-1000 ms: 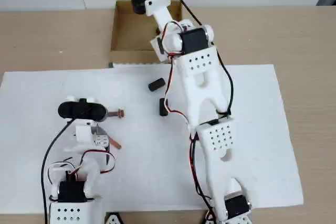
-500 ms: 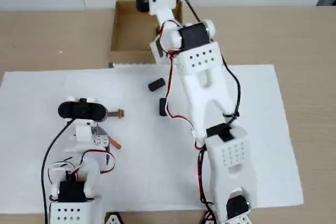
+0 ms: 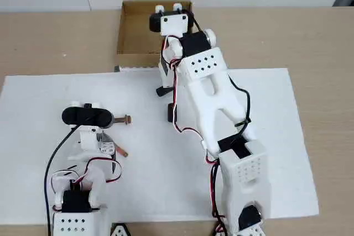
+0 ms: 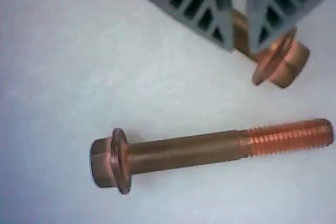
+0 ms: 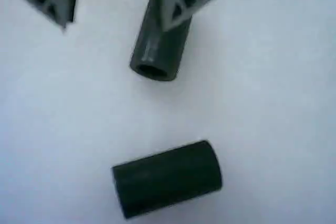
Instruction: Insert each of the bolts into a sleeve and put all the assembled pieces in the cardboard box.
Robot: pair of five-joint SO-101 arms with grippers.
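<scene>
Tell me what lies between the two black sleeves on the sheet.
Nothing: the right wrist view shows bare white sheet between one sleeve and the other sleeve.

the cardboard box (image 3: 126, 31) is brown, the table (image 3: 50, 37) under it light tan, the sheet (image 3: 66, 92) beside the box white. the left arm (image 3: 77, 214) and right arm (image 3: 213, 98) are white with black motors and red, black and white wires. the loose bolt (image 4: 210, 148) and gripped bolt (image 4: 281, 61) are copper-orange. the nearer sleeve (image 3: 162, 90) to the box and the farther sleeve (image 3: 171, 113) are black. the left gripper (image 4: 239, 30) and right gripper (image 5: 115, 19) are grey, ribbed.
</scene>
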